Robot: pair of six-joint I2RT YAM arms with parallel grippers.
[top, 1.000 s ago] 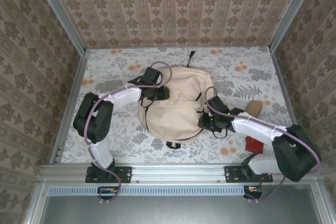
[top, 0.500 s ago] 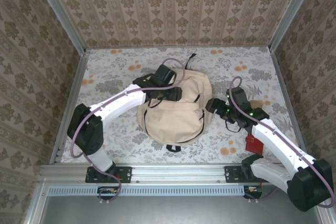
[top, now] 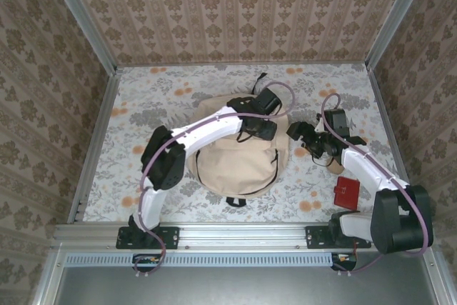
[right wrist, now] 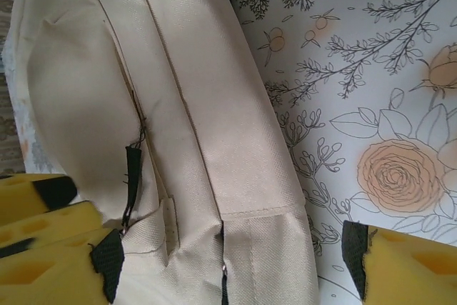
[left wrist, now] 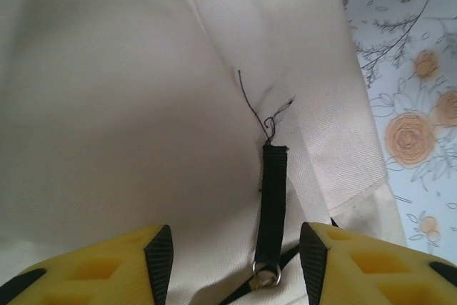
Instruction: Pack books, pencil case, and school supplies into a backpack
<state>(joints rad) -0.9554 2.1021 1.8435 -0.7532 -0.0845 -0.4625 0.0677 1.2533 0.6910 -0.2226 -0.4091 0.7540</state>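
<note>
The beige backpack [top: 232, 166] lies flat in the middle of the table, its black top loop [top: 258, 78] pointing to the near edge. My left gripper [top: 257, 128] hovers over its upper right part, open. In the left wrist view a black zipper pull strap [left wrist: 272, 191] lies between the fingertips of the left gripper [left wrist: 235, 266], untouched by either pad. My right gripper [top: 297, 132] stands open beside the backpack's right edge. In the right wrist view the right gripper [right wrist: 228, 266] straddles the backpack's [right wrist: 214, 141] side seam. The books are out of view.
A small flat red square thing [top: 348, 192] lies at the near right. A small tan thing [top: 334, 160] peeks from under my right arm; I cannot tell what it is. Patterned walls close the table on three sides.
Both grippers let go of the backpack and opened. The left one moved from its upper left to its upper right. The right one moved from the lower right edge up and away.
</note>
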